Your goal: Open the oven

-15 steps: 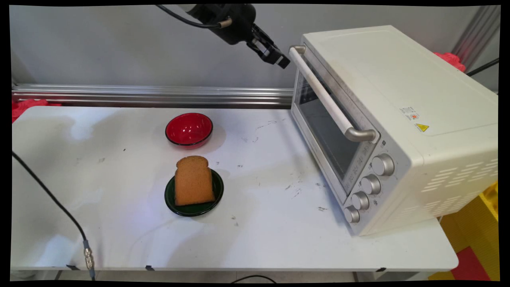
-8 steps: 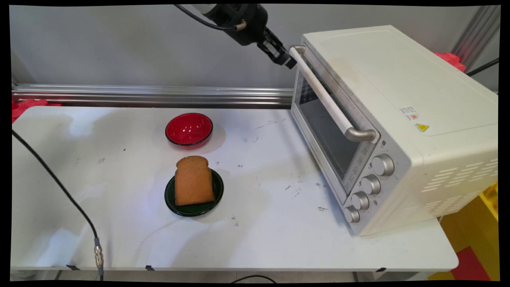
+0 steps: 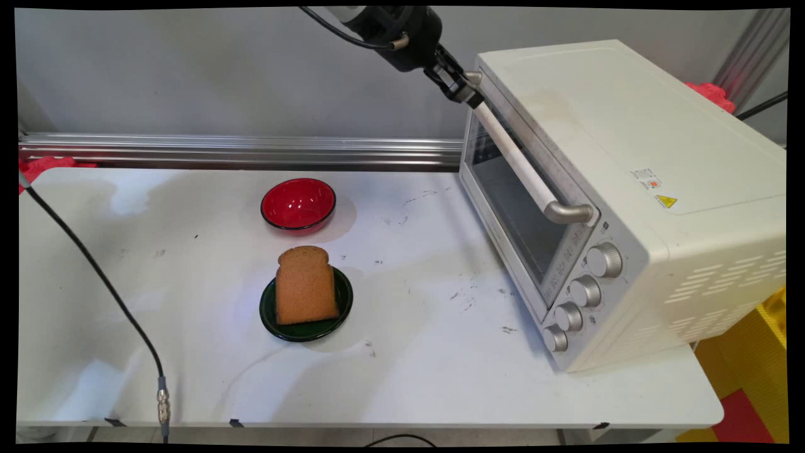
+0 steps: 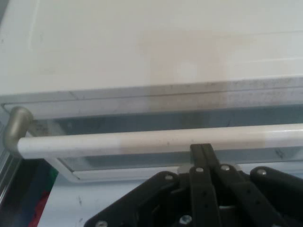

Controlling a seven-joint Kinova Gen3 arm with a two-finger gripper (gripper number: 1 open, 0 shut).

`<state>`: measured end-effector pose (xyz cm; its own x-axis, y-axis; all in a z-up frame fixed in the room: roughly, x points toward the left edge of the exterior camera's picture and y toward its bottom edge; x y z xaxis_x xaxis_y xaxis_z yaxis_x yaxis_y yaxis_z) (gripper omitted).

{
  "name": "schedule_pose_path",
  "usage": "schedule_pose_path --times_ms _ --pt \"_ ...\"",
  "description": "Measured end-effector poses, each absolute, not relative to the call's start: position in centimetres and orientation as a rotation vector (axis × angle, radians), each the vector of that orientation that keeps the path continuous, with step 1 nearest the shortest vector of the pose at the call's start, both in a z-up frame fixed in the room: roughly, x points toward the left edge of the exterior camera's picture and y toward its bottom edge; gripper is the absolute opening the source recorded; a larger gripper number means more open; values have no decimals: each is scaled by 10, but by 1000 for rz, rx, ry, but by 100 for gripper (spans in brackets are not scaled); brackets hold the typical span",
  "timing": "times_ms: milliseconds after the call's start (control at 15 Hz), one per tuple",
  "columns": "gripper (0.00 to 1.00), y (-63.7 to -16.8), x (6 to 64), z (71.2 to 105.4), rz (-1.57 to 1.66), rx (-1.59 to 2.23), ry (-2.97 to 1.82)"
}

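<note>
A white tabletop [image 3: 409,377] carries 3 groups of things. At its right edge stands a cream toaster oven [image 3: 629,189], turned at an angle, its glass door [image 3: 516,214] shut and facing the middle of the tabletop, with 4 silver knobs [image 3: 582,292] in a column at the near end of its front. A long white door handle [image 3: 522,163] on silver brackets runs along the top of the door. The black gripper [image 3: 468,94] reaches in from the top edge and meets the far end of this handle. In the hand view the gripper [image 4: 202,150] has its 2 fingers [image 4: 197,156] pressed flat together with no gap and nothing between them, their tips touching the lower side of the handle [image 4: 142,141]; the oven's cream top [image 4: 142,47] fills the space above. Near the far edge, left of the oven, sits a red bowl [image 3: 298,204] with nothing in it. Just in front of the bowl, near the middle of the tabletop, a dark green plate [image 3: 306,327] holds 1 slice of brown bread [image 3: 305,285], which lies across the plate with its rounded top overhanging the far rim. Bowl and plate are close together but apart, and both are well apart from the oven. A black cable [image 3: 94,277] hangs across the left side of the tabletop.
</note>
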<state>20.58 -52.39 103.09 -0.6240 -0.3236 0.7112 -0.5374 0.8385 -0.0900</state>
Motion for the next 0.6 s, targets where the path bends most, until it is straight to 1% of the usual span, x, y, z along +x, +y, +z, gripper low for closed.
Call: schedule_pose_path --times_ms 600 --pt "0 -535 189 1020 368 569 -2289"
